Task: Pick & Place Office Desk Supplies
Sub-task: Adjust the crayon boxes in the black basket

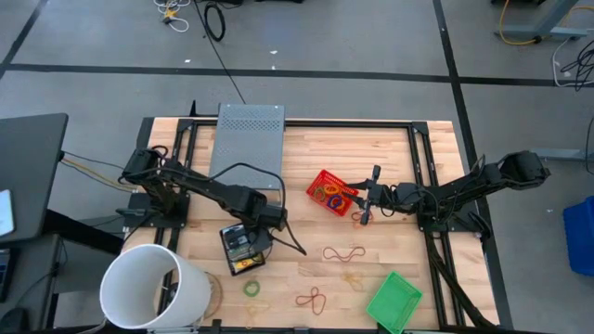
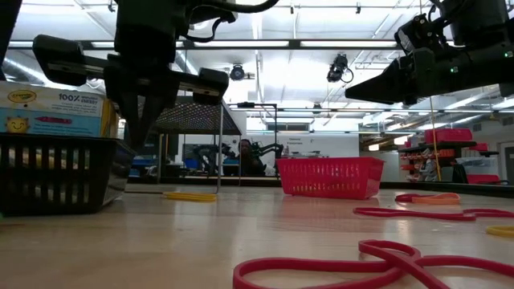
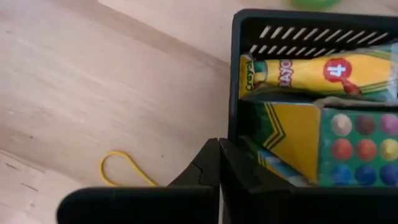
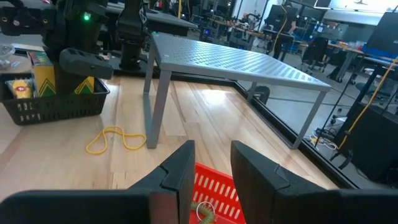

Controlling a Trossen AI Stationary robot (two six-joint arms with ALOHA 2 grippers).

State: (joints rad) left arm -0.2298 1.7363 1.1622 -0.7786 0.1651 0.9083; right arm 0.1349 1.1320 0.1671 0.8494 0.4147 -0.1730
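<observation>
A black basket (image 1: 226, 243) near the table's front left holds yellow-and-green crayon boxes (image 3: 311, 74). My left gripper (image 3: 219, 163) points down, shut, with its tips at the basket's side wall (image 3: 232, 93); the low view shows it (image 2: 143, 120) just above the basket's rim. A yellow rubber band (image 3: 124, 169) lies on the wood beside it. My right gripper (image 4: 211, 168) is held level and partly open above the near edge of the red basket (image 1: 327, 193), which has rubber bands in it. More rubber bands (image 1: 343, 252) (image 1: 311, 299) lie loose on the table. My left gripper's shut fingers (image 3: 208, 165) come from above beside the black basket's side wall (image 3: 232, 130). I cannot tell whether they touch the wall.
A grey perforated metal shelf (image 1: 249, 139) stands at the far middle. A large white bucket (image 1: 153, 288) sits at the near left corner and a green basket (image 1: 394, 299) at the near right. Wood with loose rubber bands on it lies between the black basket and the green one.
</observation>
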